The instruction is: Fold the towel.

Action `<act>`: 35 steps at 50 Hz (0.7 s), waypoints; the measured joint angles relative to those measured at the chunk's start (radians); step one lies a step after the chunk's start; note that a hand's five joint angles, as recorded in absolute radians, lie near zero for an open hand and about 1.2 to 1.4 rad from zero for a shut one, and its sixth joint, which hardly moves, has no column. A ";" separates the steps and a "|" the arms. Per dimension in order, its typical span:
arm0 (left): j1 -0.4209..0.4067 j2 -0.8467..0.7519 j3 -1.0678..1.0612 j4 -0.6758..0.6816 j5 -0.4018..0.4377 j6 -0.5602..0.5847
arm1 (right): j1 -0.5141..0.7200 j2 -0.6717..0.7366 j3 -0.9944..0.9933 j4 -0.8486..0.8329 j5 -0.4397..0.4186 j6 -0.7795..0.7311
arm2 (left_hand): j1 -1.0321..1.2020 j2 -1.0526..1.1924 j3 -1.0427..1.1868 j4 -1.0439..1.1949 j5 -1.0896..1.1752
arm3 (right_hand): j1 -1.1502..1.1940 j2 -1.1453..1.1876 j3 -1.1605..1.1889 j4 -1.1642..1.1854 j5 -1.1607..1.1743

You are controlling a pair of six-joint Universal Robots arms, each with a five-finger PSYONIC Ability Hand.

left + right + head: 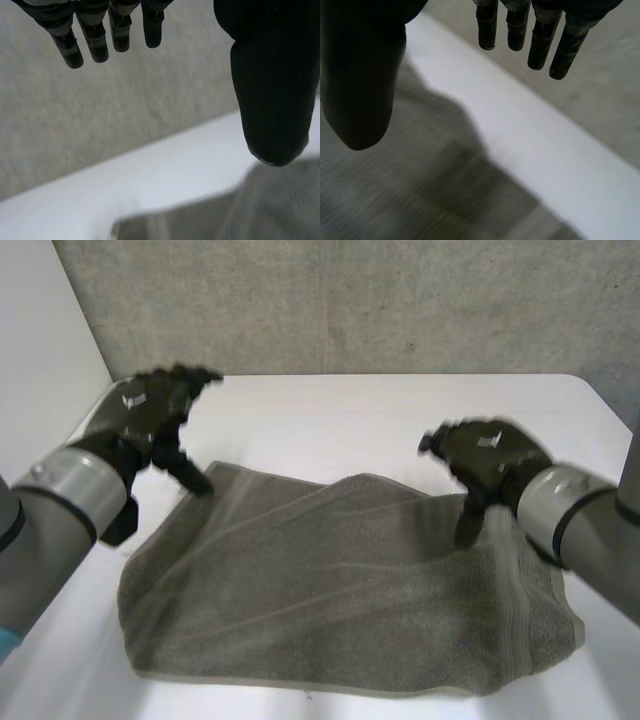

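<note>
**Far-Edge Pickup: Hands Being Positioned at the Towel Corners**

The towel (330, 590) is lying spread and slightly rumpled on the white table (350, 410), with its long edges running across in front of the robot. The left hand (150, 415) is being held over the far left corner and the right hand (490, 455) over the far edge near the right corner. Both hands are being carried wide open. In the left wrist view the fingers (95, 42) are straight and well apart from the thumb (272, 100). The right wrist view shows the same spread of fingers (540, 45) and thumb (360, 85). Nothing is being gripped by either hand. The thumb tips are not touching the cloth.

The step in hand is judged to be the grasp of the far edge. For a clean fold, each corner should be pinched through its full thickness between thumb and fingers. Both hands should be closed at matching points, so that the edge is being lifted level. The cloth should be kept lightly taut between the hands, and the raised edge should be laid squarely onto the near edge.
</note>
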 measured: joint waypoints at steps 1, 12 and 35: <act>0.017 0.004 -0.030 -0.001 0.024 0.029 | -0.004 -0.002 0.027 0.007 -0.025 -0.019 | 0.000 0.000 0.000 0.000 0.000 | 0.002 0.000 0.001 0.000 0.002; 0.201 0.042 -0.318 -0.002 0.259 0.286 | -0.120 -0.053 0.320 0.003 -0.251 -0.145 | 0.017 0.015 0.016 0.016 0.000 | 0.009 0.002 0.002 0.000 0.003; 0.467 0.085 -0.636 0.009 0.488 0.626 | -0.161 -0.094 0.688 -0.275 -0.320 -0.220 | 0.128 0.126 0.124 0.125 0.110 | 0.321 0.312 0.321 0.293 0.327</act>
